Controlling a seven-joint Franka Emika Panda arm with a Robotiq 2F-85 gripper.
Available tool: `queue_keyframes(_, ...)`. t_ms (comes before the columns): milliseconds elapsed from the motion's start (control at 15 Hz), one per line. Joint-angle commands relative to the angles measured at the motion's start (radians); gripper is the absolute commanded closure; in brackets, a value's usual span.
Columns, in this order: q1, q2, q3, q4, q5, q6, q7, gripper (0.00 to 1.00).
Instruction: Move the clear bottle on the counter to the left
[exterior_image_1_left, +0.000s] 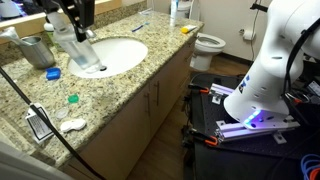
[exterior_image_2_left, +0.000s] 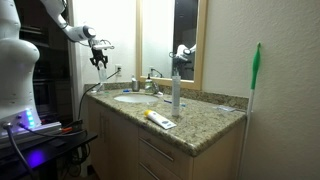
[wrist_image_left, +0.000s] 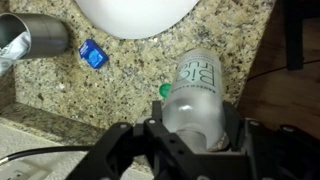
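While a metal cup and a small blue object sit upper left on the counter, a green cap lies nearest the load. Gripper at bottom centre, jaws clamped on the clear bottle: transparent, dark lettering, raised over granite below the white sink.
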Motion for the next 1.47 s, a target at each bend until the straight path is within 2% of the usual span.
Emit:
queue_keyframes(0,0.017,0.014,-0.038,-0.067,0.003,0.079,0.014,0.65)
queue_keyframes(400,0.061,0.087,-0.039,-0.086,0.261,0.236,-0.067,0.65)
queue_keyframes(533,0.080,0.116,-0.023,-0.084,0.306,0.266,-0.093,0.65)
queue_keyframes(600,0.082,0.128,-0.018,-0.080,0.292,0.267,-0.072,0.65)
queue_keyframes(667,0.076,0.114,-0.023,-0.076,0.268,0.228,-0.052,0.40)
queue_keyframes(800,0.083,0.131,-0.015,-0.076,0.269,0.240,-0.051,0.40)
queue_keyframes(867,0.083,0.134,-0.015,-0.076,0.268,0.241,-0.051,0.65)
queue_keyframes(1000,0.077,0.151,-0.020,-0.071,0.230,0.252,-0.015,0.65)
queue_keyframes(1400,0.055,0.181,-0.030,-0.065,0.274,0.277,-0.012,0.65)
